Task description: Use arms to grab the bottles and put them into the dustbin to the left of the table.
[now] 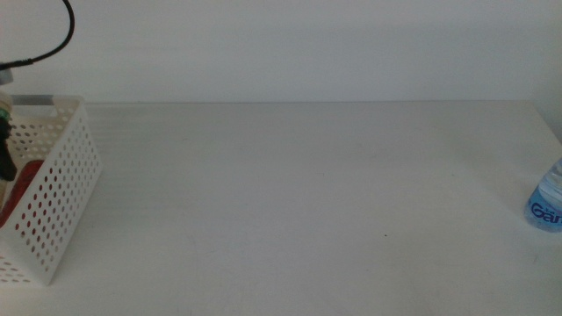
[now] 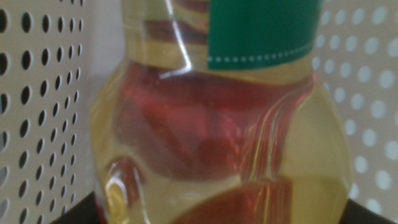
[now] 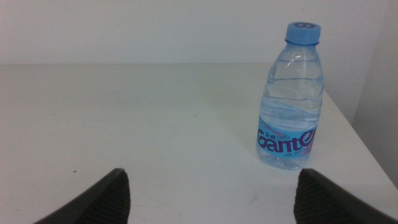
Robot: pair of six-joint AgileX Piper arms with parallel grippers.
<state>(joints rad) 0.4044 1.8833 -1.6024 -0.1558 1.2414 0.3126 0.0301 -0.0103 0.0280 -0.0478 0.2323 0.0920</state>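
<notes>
— Bottles first: where's the yellow-liquid bottle (image 2: 217,118)?

— Clamped in the left gripper (image 2: 205,211), inside the dustbin (image 1: 53,193), with the red can (image 1: 22,189) below it.

— And the right gripper (image 3: 211,193)?

— Spread wide, empty, near the water bottle (image 3: 291,99) at the table (image 1: 307,193) edge.

— Risks?

— A dropped bottle could bounce off the can; a careless reach could topple the water bottle overboard.

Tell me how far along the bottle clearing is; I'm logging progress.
Done: a red can already lies inside the dustbin. In hand: the left hand holds the yellowish bottle between the bin's perforated walls, not yet released. Left: the blue-capped water bottle stands upright near the table's right edge, the open right hand waiting before it.
</notes>
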